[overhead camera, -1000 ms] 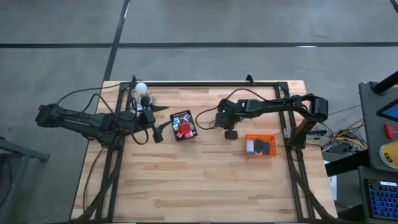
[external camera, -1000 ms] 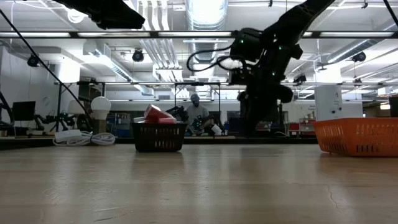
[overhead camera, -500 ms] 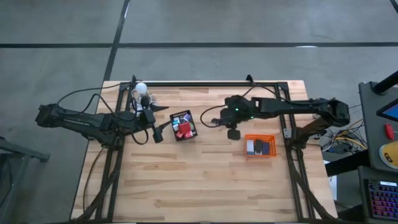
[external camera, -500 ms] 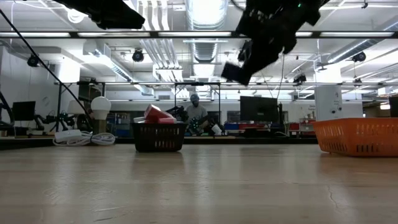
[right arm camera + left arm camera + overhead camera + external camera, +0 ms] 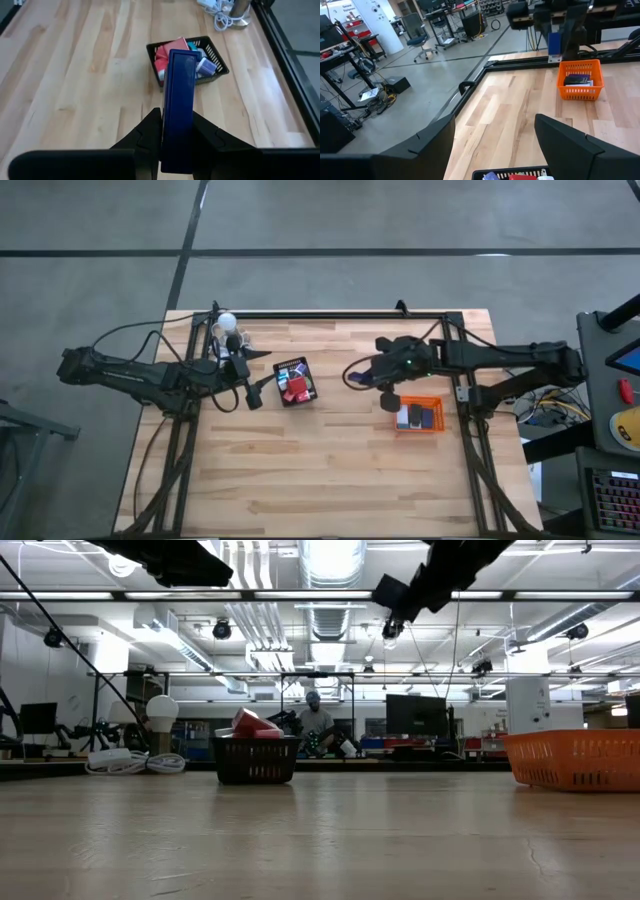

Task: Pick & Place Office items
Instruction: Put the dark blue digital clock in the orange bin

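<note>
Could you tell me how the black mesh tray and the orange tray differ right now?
The black mesh tray sits toward the left gripper, which hangs open beside it; the orange tray sits below the right gripper, shut on a blue flat block. The black tray is heaped with red, blue and white pieces; the orange tray holds only a few dark and pale ones. Both are small mesh baskets resting on the wooden table.

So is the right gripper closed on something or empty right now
Closed on something: the right gripper clamps a flat blue block between its fingers, standing on edge, held high near the orange tray.
</note>
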Tool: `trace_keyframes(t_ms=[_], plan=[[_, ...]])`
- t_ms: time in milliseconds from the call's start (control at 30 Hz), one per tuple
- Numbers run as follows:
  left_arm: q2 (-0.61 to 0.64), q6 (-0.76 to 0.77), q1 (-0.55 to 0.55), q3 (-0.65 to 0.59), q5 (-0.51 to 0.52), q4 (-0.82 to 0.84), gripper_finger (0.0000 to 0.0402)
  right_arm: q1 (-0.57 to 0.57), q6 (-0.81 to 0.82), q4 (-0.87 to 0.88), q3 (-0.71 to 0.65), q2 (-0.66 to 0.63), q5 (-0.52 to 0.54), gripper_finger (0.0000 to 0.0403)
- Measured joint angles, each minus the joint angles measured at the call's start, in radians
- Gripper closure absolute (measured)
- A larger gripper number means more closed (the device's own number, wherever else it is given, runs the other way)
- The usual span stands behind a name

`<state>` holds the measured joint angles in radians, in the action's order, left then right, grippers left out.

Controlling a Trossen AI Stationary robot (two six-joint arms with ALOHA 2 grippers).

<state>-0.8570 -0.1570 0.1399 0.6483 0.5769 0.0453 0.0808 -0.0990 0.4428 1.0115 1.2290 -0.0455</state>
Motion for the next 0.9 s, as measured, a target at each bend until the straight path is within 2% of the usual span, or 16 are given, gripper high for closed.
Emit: trace_keyframes(t_ms=[167,367,533,900], plan=[[0.000,0.000,0.000,0.000,0.000,0.000,0.0126,-0.030,0.083,0.074,-0.001,-0.039,0.044,0.0334],[0.000,0.000,0.000,0.000,0.000,0.000,0.0126,-0.057,0.201,0.195,-0.002,-0.085,0.049,0.0336],[0.000,0.000,0.000,0.000,0.000,0.000,0.0126,-0.085,0.383,0.291,-0.002,-0.125,0.098,0.0335],[0.000,0.000,0.000,0.000,0.000,0.000,0.0126,-0.139,0.638,0.533,-0.002,-0.154,0.126,0.0336]])
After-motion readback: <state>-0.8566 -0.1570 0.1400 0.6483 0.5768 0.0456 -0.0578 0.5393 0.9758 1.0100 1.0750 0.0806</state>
